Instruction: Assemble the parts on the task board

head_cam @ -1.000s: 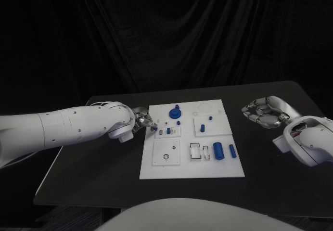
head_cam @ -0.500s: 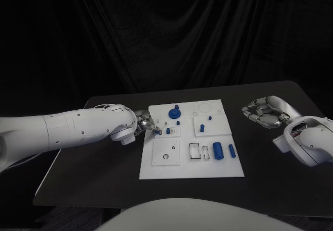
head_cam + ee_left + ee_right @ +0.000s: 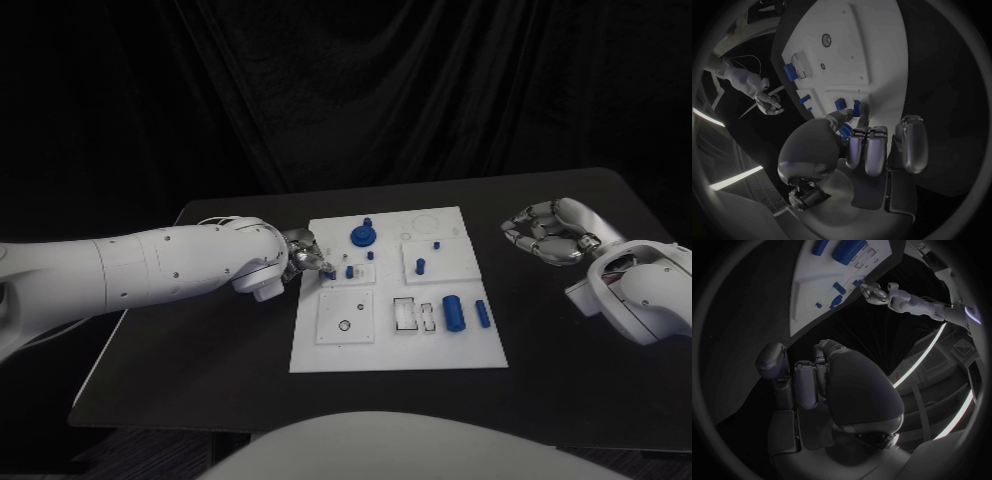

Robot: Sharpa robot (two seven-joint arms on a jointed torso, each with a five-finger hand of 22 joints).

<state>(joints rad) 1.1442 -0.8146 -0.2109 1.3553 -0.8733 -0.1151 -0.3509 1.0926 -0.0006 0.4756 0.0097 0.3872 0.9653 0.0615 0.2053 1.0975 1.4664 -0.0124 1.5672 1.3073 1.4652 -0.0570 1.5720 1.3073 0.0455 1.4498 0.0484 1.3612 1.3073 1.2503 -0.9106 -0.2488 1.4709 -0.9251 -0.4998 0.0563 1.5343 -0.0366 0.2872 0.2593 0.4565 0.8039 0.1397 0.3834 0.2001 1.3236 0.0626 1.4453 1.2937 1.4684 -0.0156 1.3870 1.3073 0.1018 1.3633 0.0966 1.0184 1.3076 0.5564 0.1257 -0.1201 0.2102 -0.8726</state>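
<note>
Left hand (image 3: 300,254) at the task board's (image 3: 346,345) left edge, fingertips (image 3: 856,111) pinched on a small blue part (image 3: 846,130), close beside the small blue pegs (image 3: 352,269) standing in the left middle panel. Right hand (image 3: 549,232) curled closed on nothing, parked over the tabletop (image 3: 202,370) right of the board. Best to keep the part upright, line up over its socket, then press straight down without nudging neighbouring pegs.

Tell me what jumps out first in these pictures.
The white task board sits mid-table, dotted with blue parts, the biggest a thick cylinder near its near right corner. The left hand reaches over the board's left edge among small parts. The right hand is curled, off the board's right side.
</note>
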